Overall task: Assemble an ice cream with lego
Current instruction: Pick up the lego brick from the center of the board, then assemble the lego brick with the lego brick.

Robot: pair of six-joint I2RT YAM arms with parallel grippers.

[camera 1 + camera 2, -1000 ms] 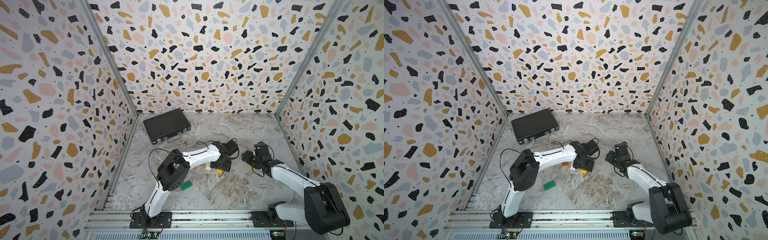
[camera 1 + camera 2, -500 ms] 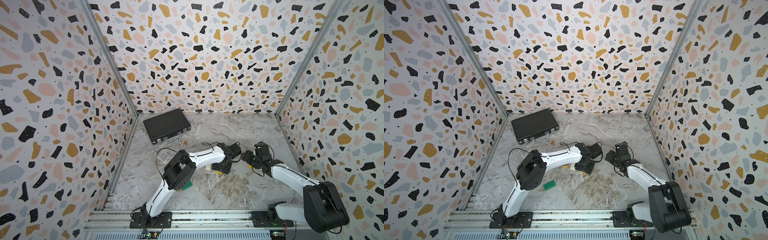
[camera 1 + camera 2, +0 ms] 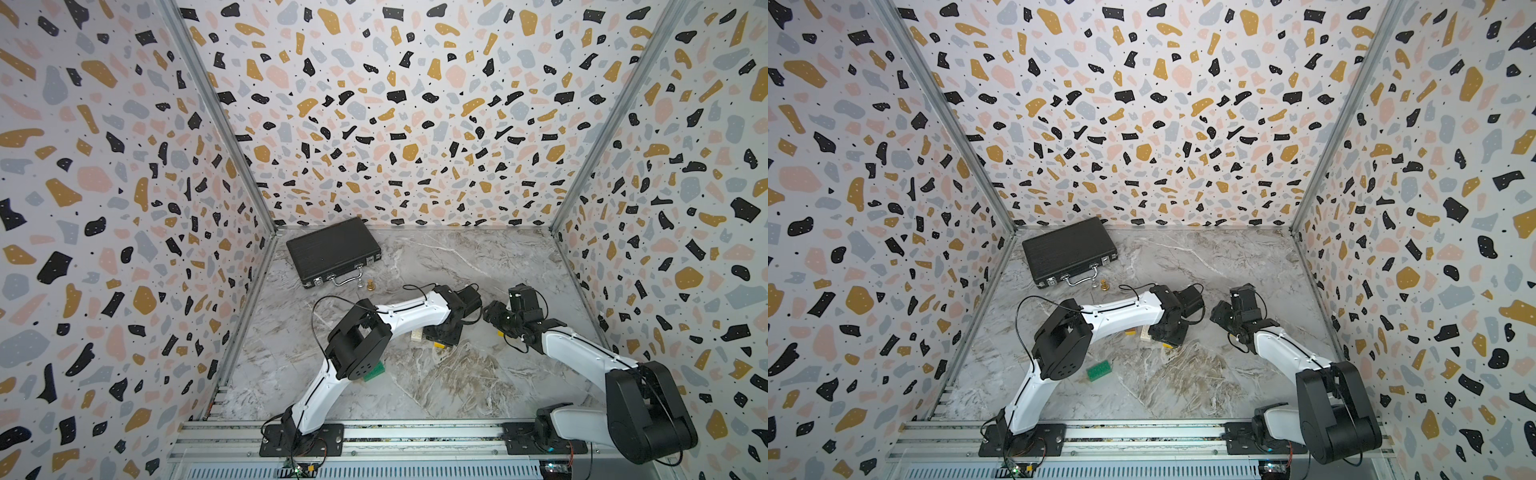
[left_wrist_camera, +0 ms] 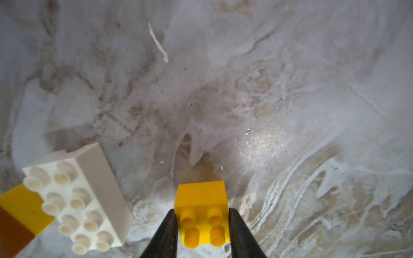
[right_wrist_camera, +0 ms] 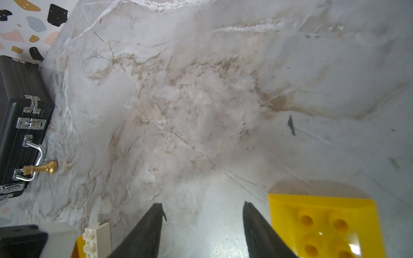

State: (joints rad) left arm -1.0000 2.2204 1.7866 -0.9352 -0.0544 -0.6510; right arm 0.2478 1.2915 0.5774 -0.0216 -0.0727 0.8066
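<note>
Marble-patterned tabletop [image 3: 457, 395] inside a booth with terrazzo-print walls, two robot arms reaching toward its middle.

Left wrist view: the left gripper [image 4: 202, 214] points down, and its two dark fingers [image 4: 166, 232] press against opposite flat sides of a small yellow brick [image 4: 201, 201]. The brick has four studs facing the camera and appears to sit on the marble. Just beside this grip lies a white brick [image 4: 85, 201], studs up. Beyond it is a yellow-and-brown pair [image 4: 17, 216] that looks already joined, though it is cut off at the picture's edge. In a top view, a green brick [image 3: 1099, 370] lies well apart from these, nearer the front rail, beside the left arm's elbow.

The right gripper [image 5: 202, 205] hovers close to the table with its fingers spread and nothing between them. A rounded yellow brick [image 5: 324, 223] rests just outside one finger, studs up.

At the far corner lie a black briefcase [image 3: 332, 251] and, near its handle, a small brass knob [image 3: 369, 285].

The ice cream is not yet built, since most bricks lie loose. The step in hand seems to be picking up the small yellow brick for the stick. To do it well, the pinch should be square on the flat sides. The lift should go straight up so the brick does not twist. The studs should be lined up with the joined pair before pressing down. A skewed grip could let it pop out.
</note>
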